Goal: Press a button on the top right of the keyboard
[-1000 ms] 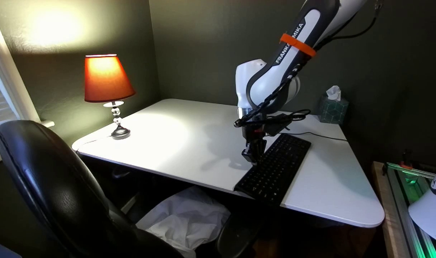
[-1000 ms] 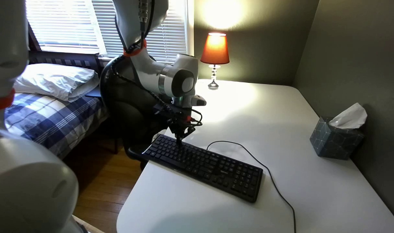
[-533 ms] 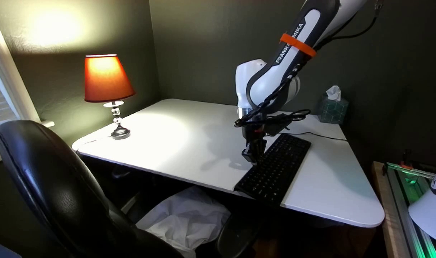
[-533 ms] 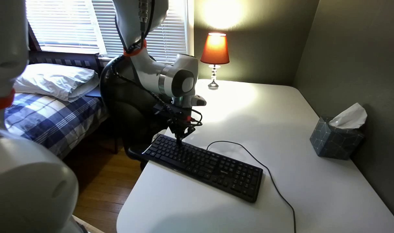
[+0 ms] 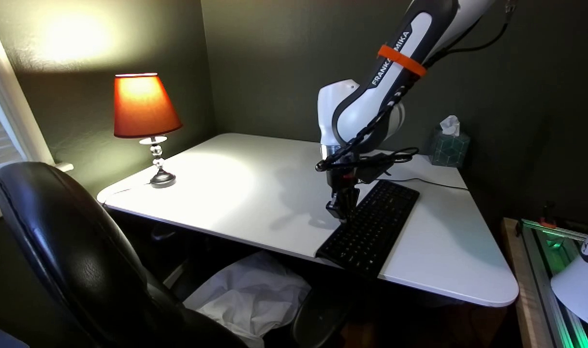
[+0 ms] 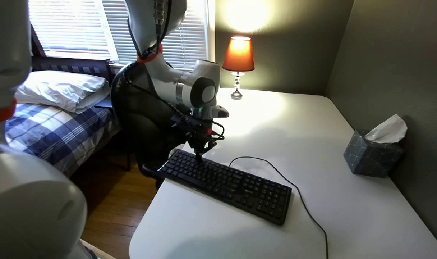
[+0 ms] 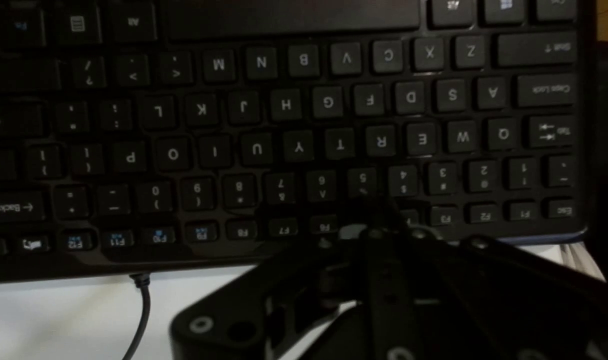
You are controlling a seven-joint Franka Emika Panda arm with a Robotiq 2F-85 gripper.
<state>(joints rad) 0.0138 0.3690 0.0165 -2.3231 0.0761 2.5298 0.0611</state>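
- Because the keyboard [image 6: 225,184] lies on the desk [image 6: 294,124] with its left end seemingly overhanging, a hard push might tip it.
- Next, the gripper [image 6: 198,157], apparently clenched on nothing, points at the left half; pressing there likely strikes a wrong key.
- Rightmost, the number pad [image 6: 270,201]: a low approach could brush keys.
- Wrist view, left: number pad cut off.
- Centre: contact near the 5 key [image 7: 362,183] can't be told.

In an exterior view, the white, round-cornered desk [image 6: 351,219] bears, counted from its middle, a lit orange-shaded lamp [image 6: 238,62] toward eleven o'clock, a tissue box [image 6: 371,154] at three, and a black keyboard [image 6: 225,184] lying between eight and nine, one end at the desk's edge; its thin cable [image 6: 293,184] curves round toward five.
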